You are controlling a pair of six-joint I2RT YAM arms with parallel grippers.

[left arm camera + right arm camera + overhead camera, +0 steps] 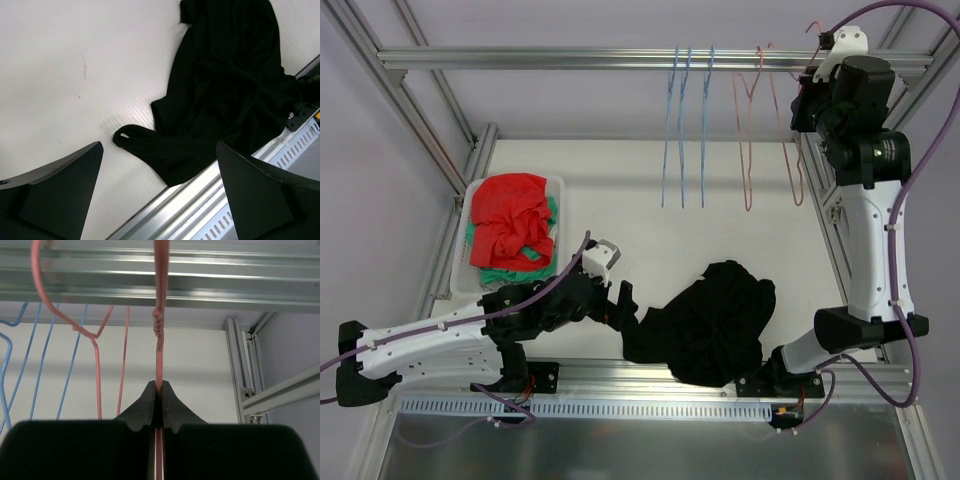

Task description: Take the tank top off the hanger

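At the left edge of the table [620, 200] a white basket [470, 215] is set, heaped with red and green clothes [515, 225]; bare table is left open behind it and to its right, up to the back frame. The left gripper [620, 300] [157, 150] is held low near the front edge, its jaws spread wide with nothing between them, just left of the tank top [710, 320] [225, 90].

The black tank top is off any hanger and lies crumpled on the table between the two arm bases. Its long axis runs from near-left to far-right. One strap loop [125, 136] is pointed toward the left gripper, and its near hem is draped onto the front rail [225, 200]. Folds can be made out in the black cloth, and its near-right part is hidden by the right arm's base.

Blue hangers [685, 130] and red hangers [748, 140] are hung bare from the overhead rail [620, 58] [160, 290]. At the far right the right gripper [810, 75] [158, 390] is raised to that rail, its jaws closed on the wire of a red hanger [159, 355] below its twisted neck; from above the fingers are masked by the wrist.
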